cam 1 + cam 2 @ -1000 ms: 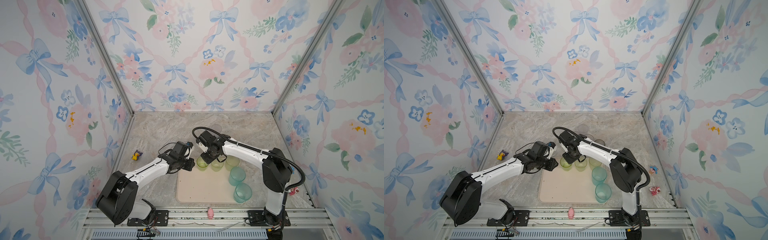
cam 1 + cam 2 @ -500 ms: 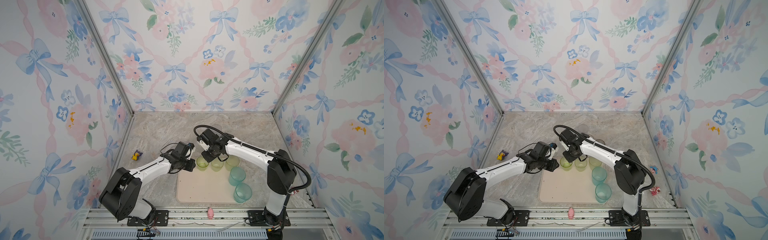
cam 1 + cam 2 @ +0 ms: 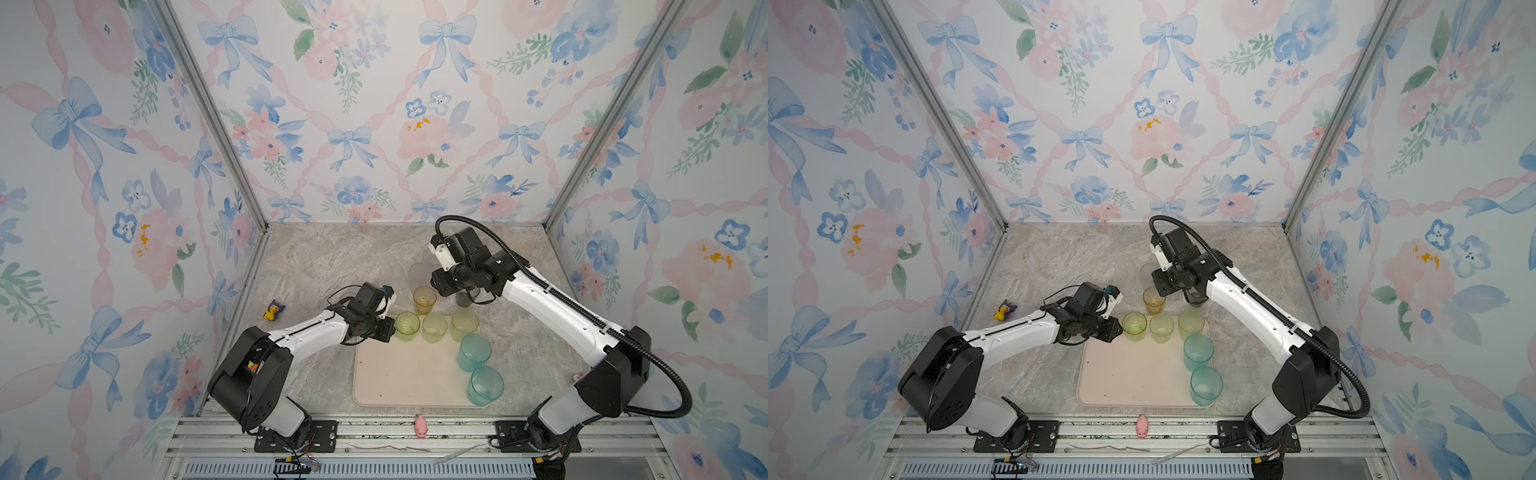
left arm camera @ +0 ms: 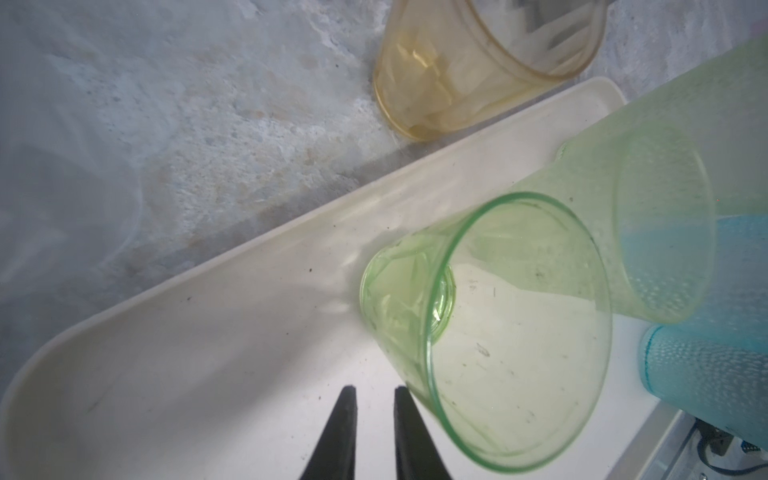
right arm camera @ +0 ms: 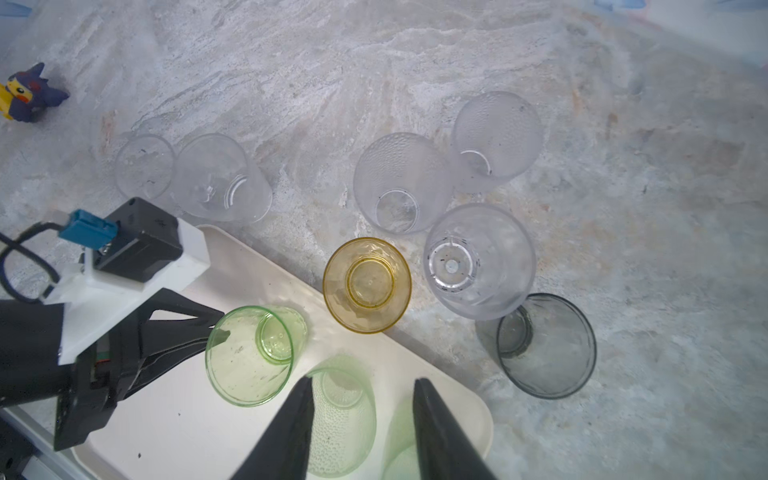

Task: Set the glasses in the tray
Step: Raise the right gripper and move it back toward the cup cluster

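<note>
The tray lies on the worktop toward 6 o'clock. Five glasses stand in it. Three green ones form a row along its 12 o'clock rim, with the brightest green glass at the row's 9 o'clock end. Two teal glasses stand down its 3 o'clock side. The amber glass stands on the worktop just outside the rim at 12 o'clock. The grey glass is near it at 3 o'clock, also off the tray. Five clear glasses stand farther toward 12 o'clock.

The left claw sits at 9 o'clock of the green glass, over the tray. Its fingers are a narrow gap apart with nothing between them, and one finger is just beside the glass wall. The right claw is raised over the tray's 12 o'clock side, jaws partly open and empty.

A yellow-and-blue toy sits at the worktop's 9 o'clock edge. A pink pig lies on the rail at 6 o'clock.
</note>
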Robot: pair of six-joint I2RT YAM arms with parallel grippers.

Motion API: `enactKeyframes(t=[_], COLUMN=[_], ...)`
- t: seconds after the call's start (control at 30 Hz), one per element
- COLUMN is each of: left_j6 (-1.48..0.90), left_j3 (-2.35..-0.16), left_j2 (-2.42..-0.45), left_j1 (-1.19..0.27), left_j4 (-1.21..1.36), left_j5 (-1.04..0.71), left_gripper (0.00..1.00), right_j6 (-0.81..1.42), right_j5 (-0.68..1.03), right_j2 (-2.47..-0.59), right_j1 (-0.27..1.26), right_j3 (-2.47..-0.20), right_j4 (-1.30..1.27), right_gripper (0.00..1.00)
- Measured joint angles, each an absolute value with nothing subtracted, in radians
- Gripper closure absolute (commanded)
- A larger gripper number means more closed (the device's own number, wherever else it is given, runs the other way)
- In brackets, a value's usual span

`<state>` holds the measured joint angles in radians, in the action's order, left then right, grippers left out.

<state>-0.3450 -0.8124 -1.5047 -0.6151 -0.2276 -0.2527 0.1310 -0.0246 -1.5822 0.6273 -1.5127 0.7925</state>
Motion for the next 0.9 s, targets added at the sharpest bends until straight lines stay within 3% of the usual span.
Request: enactKeyframes(t=[0.3,0.47,0.9], left_j6=[-0.345,-0.344,-0.315], left_j3=[-0.816,-0.816,-0.866], left_j2=[-1.515,-1.482,-1.278], left_j1=[-0.616,-0.606,-0.511], left_j4=[-0.225,-0.236,-0.272], left_j5=[-0.248,-0.224,-0.168], left_gripper=[0.77,0.75,0.75], right_j6=[0.142,0.141,0.112], right_j5=[-0.004,-0.006,0.076], right_j2=[-1.578,-1.591,-1.823], right_j1=[0.560,0.501,0.466], right_j3=[-1.481,-1.498,-1.728], right_j4=[0.791,0.794,0.847], right_gripper=[0.57,0.66,0.74])
